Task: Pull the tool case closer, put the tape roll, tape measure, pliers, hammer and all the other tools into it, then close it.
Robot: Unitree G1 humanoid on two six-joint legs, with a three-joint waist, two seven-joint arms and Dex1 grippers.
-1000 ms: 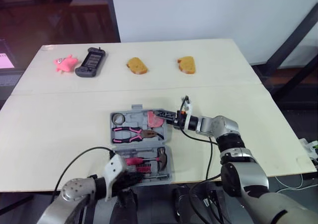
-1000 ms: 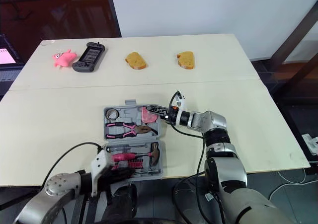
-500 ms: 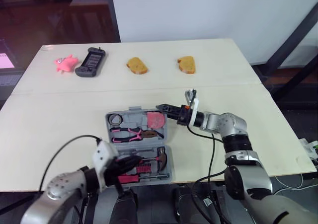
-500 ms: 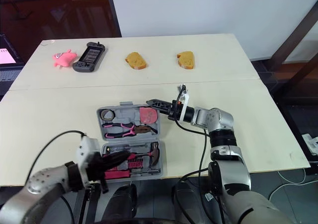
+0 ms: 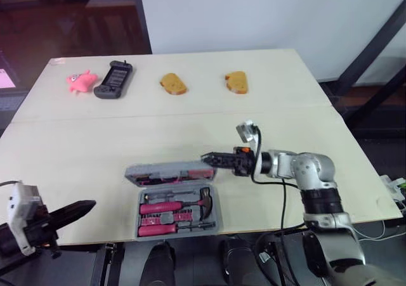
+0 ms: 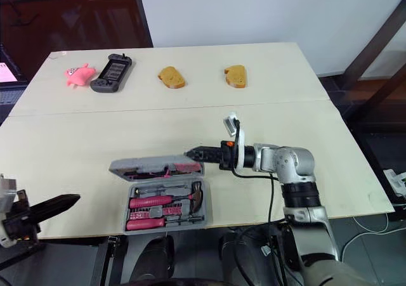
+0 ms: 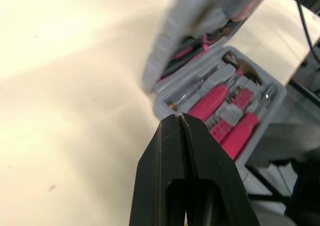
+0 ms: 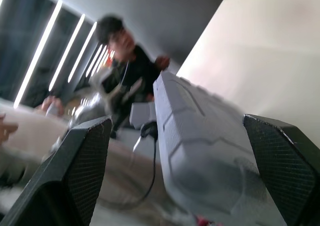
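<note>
1. If the right claw pushes the lid crooked, the tool case could slide. Nothing holds it down, and it sits near the front edge of the table.
2. The lid is up about halfway over the bottom part. It could slip away from the claw and flop back open.
3. A tool that sticks up, like the hammer in the bottom part, could stop the lid from going flat.
4. The right claw is spread wide. The grey lid is between its two fingers, but I cannot tell if they touch it.
5. The left claw is pressed together and holds nothing. It hangs near the table's front left corner, well apart from the case.
</note>
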